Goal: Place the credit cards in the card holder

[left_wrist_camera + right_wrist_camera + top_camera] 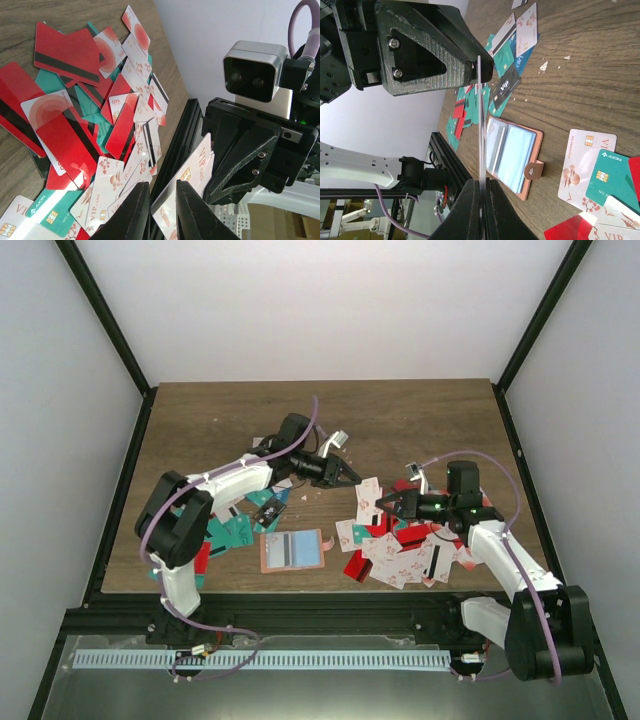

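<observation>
The salmon-pink card holder [291,550] lies open on the table, its clear inner slots [512,150] facing up. My right gripper [388,504] is shut on a white VIP credit card [480,125], which it holds on edge above the table, to the right of the holder. My left gripper [345,472] has come to the card's far end. Its jaws [162,186] stand narrowly open, with the card [192,167] passing behind one finger and its edge showing in the gap. Loose credit cards lie in a red-and-white heap [410,555] and a teal group [235,525].
A black frame rail [300,615] runs along the table's near edge, close under the held card in the left wrist view. Small white scraps [543,65] lie on the wood. Black posts and white walls enclose the table.
</observation>
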You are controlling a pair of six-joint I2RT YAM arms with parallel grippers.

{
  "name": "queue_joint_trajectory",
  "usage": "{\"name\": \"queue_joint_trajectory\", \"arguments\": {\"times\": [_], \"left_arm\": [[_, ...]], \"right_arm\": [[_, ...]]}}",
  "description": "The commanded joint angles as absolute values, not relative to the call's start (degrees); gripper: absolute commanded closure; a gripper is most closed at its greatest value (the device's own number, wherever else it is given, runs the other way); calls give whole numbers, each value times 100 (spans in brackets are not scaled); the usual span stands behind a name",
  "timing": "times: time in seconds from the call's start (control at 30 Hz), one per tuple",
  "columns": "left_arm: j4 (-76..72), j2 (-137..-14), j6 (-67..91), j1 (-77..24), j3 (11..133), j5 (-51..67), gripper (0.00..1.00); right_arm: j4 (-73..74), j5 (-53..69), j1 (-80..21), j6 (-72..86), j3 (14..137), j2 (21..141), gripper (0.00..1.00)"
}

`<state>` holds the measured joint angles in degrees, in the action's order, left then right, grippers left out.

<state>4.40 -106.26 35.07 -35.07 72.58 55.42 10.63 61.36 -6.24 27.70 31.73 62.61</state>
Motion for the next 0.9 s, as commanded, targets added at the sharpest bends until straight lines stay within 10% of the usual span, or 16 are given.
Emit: {"name": "queue_joint_trajectory", "arguments": {"times": [0.0,0.43,0.7,0.87], "left_arm": [[108,-10766,3571,-3559,7253,5787,86],[-501,-10815,3920,-3629,6975,6020,96],[-1026,-11094,4149,-3742,6587,5667,96],[-1242,-11556,4230,-3876,6447,5532,96]], "right_arm": [[967,6249,-650,2765,3270,6273,99],[1179,5858,-655,2790,3267,6340,95],[1746,4654,-650,2891,3103,6223,32],[1880,3979,-650,3120,2878,6156,13]]}}
